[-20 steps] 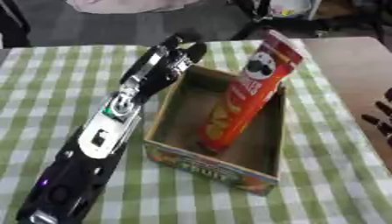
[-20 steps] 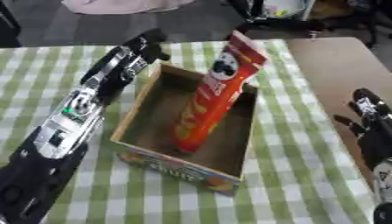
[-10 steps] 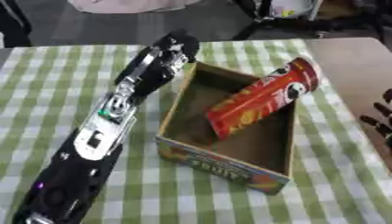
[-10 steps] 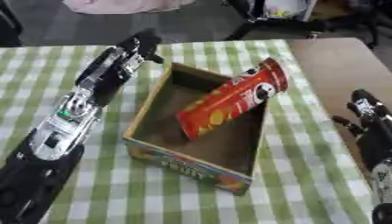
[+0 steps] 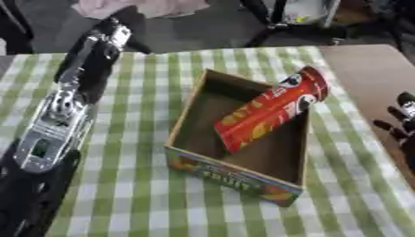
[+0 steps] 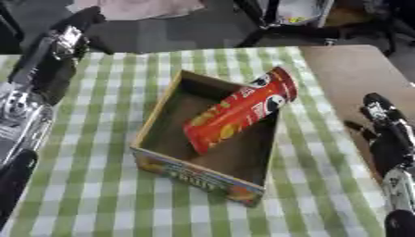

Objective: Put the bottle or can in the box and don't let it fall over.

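**Can tips over inside the box**

Left eye view: the red can (image 5: pixel 271 109), already tilted a second ago, now leans steeply, foot in the cardboard box (image 5: pixel 235 172), top on the box's far right rim. The left hand (image 5: pixel 113 33), beyond the box's far left corner, has let go; whether its fingers are spread I cannot tell.

Right eye view: the right hand (image 6: pixel 381 115) idles right of the box, fingers relaxed. The no-fall condition looks broken; the can needs righting.

Left hand (image 5: pixel 113 32) raised far-left; right hand (image 6: pixel 381 115) rests at right.
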Motion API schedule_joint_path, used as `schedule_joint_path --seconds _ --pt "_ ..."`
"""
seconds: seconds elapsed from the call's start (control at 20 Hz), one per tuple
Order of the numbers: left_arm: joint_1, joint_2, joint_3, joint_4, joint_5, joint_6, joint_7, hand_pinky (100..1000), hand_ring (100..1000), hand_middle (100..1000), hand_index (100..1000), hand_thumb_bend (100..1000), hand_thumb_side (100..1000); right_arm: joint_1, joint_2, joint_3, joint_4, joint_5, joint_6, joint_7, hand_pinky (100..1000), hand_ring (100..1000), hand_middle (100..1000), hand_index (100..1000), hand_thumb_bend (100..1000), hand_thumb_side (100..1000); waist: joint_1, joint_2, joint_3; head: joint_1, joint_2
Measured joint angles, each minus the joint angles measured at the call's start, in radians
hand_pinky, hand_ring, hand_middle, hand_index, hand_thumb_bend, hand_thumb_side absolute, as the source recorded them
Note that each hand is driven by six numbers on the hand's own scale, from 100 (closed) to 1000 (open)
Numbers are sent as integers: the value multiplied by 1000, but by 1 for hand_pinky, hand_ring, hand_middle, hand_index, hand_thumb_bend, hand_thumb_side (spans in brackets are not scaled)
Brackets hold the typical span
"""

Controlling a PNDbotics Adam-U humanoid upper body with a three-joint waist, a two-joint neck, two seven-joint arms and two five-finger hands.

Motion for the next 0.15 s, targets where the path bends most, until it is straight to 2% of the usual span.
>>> schedule_joint_path --seconds 0.05,0.1,0.15 --pt "8 21 9 -17 14 3 8 1000 547 918 785 240 717 0 -2 -1 0 0 -1 -1 709 1000 1000 903 230 349 0 -4 2 -2 3" --pt "14 41 17 -33 27 5 16 1000 545 916 781 215 772 1 -4 -2 0 0 -2 -2 709 1000 1000 903 245 349 -1 -9 6 -5 7" --pt "22 62 24 -50 37 6 22 1000 543 912 781 234 715 1 -8 -2 0 0 -4 -3 708 1000 1000 903 234 346 -2 -14 9 -7 9"
